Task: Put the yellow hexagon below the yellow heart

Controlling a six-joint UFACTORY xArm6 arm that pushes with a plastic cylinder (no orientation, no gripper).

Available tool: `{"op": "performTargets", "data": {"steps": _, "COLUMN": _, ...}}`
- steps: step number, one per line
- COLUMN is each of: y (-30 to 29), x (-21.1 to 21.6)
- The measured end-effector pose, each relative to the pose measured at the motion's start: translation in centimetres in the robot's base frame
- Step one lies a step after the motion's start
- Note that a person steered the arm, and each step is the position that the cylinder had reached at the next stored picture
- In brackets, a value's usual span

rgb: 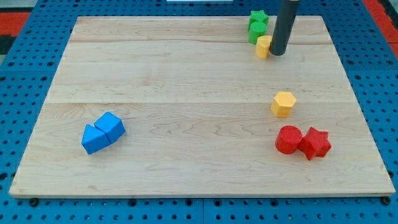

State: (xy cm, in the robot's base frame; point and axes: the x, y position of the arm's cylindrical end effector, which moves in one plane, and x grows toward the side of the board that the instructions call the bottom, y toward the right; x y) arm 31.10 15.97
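The yellow hexagon (283,104) lies on the wooden board (186,93) at the view's right, a little below the middle. The yellow heart (263,46) lies near the view's top right, partly hidden by my rod. My tip (277,53) touches the board right beside the heart, on its right side. The hexagon is well below the heart and slightly to its right.
Two green blocks, a star (259,17) and another (256,30), sit just above the heart. A red cylinder (288,139) and a red star (316,143) sit below the hexagon. A blue triangle (93,139) and a blue cube (112,126) lie at the lower left.
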Motion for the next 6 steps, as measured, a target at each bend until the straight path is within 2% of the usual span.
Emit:
{"op": "performTargets", "data": {"steps": 2, "y": -0.8, "x": -1.4}}
{"op": "performTargets", "data": {"steps": 3, "y": -0.8, "x": 1.1}}
{"op": "performTargets", "data": {"steps": 4, "y": -0.8, "x": 6.2}}
{"op": "performTargets", "data": {"steps": 6, "y": 3.4, "x": 12.1}}
